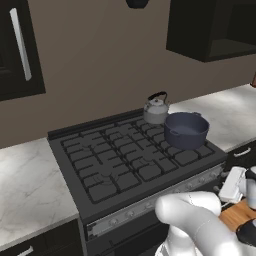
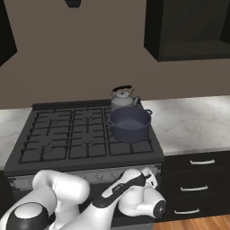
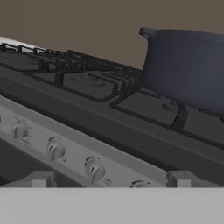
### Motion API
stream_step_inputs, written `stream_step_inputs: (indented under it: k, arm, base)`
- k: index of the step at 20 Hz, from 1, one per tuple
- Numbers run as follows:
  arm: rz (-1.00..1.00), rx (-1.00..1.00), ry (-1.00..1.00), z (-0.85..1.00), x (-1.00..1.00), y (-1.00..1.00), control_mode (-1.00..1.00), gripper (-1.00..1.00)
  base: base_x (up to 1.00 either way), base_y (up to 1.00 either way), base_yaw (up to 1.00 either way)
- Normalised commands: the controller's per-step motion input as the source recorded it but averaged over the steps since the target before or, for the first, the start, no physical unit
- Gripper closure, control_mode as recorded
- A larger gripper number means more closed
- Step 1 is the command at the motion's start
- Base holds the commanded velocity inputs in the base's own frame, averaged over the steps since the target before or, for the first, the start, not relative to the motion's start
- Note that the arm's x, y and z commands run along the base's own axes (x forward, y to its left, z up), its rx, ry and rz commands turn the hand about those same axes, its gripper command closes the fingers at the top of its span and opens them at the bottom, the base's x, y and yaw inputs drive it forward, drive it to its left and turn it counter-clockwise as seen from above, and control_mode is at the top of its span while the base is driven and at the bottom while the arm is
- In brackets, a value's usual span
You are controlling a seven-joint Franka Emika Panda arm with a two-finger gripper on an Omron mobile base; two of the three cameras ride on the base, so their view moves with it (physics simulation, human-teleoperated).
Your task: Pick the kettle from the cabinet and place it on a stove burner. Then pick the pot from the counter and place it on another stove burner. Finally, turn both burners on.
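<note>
Facing the knobs (image 3: 56,149), the gripper (image 3: 109,180) stood wide and empty; kettle (image 1: 156,108) and pot (image 1: 186,129) sat on the stove burners (image 1: 117,155). Misalignment could turn an unoccupied burner's knob.

Left base view looked forward and down across the range (image 1: 125,160) from its left; right base view faced it almost squarely. Both shared the kettle (image 1: 156,108) and pot (image 2: 129,124). Hand view sat low and close before the knobs (image 3: 55,149), looking up across the grates.
</note>
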Motion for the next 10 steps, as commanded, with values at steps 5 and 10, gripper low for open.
stream_step_inputs:
  k: [5,10]
  arm:
    - [-0.10,0.07,0.00,-0.21,0.17,0.00,-1.00,-1.00]
    - [-0.12,0.04,0.00,-0.17,0.20,0.00,-1.00,-1.00]
  base:
    - [0.00,0.00,0.00]
    - [0.00,0.00,0.00]
